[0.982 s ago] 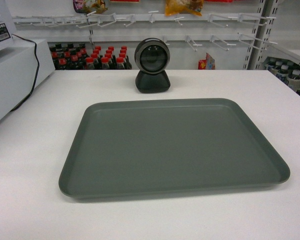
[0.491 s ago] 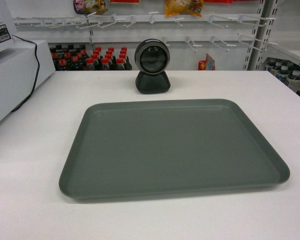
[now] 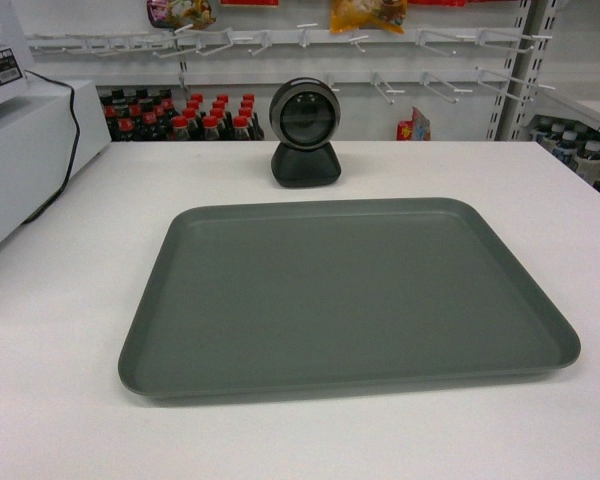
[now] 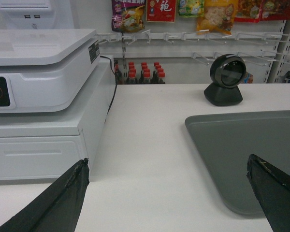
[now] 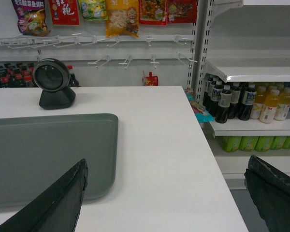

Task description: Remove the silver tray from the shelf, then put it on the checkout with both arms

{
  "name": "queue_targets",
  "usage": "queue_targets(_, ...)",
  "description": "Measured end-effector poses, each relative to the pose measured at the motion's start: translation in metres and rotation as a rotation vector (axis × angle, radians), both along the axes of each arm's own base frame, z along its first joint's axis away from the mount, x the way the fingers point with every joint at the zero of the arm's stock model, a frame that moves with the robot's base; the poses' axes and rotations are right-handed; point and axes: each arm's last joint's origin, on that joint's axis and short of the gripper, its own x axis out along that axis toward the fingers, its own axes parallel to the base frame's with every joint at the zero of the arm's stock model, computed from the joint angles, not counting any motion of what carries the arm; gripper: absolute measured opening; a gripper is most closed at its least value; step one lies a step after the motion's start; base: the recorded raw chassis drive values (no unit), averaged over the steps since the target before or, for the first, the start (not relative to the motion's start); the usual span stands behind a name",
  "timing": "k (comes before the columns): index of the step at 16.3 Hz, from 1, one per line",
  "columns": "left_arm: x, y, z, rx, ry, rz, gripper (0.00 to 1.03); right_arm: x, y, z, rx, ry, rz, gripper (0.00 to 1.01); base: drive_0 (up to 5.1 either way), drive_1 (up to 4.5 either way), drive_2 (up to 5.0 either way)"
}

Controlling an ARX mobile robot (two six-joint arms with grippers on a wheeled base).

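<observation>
The silver tray [image 3: 350, 300] lies flat on the white checkout [image 3: 60, 300], just in front of the black round-headed scanner [image 3: 304, 130]. Neither gripper shows in the head view. In the left wrist view my left gripper [image 4: 167, 159] is open and empty, low over the counter, and the tray's left end [image 4: 251, 154] reaches its right finger. My right gripper [image 5: 166, 160] is also open and empty; the tray's right end [image 5: 38, 154] lies by its left finger [image 5: 63, 203]. Nothing touches the tray.
A white register unit [image 4: 38, 72] with a black cable stands on the counter's left side. The counter's right edge [image 5: 217, 164] drops off beside a store shelf [image 5: 251, 72] holding bottles. Peg hooks and snack bags [image 3: 365, 12] hang on the wall behind.
</observation>
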Motion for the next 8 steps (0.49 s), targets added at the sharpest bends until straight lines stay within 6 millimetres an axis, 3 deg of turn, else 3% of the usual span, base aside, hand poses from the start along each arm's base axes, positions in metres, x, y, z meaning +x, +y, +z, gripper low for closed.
queue_targets(8, 0.0000, 0.0000, 0.0001, 0.000, -0.001, 0.000, 0.98, 0.0000, 0.0000, 0.0000, 0.000, 0.000, 0.000, 0.98, 0.0, 0.00, 0.0)
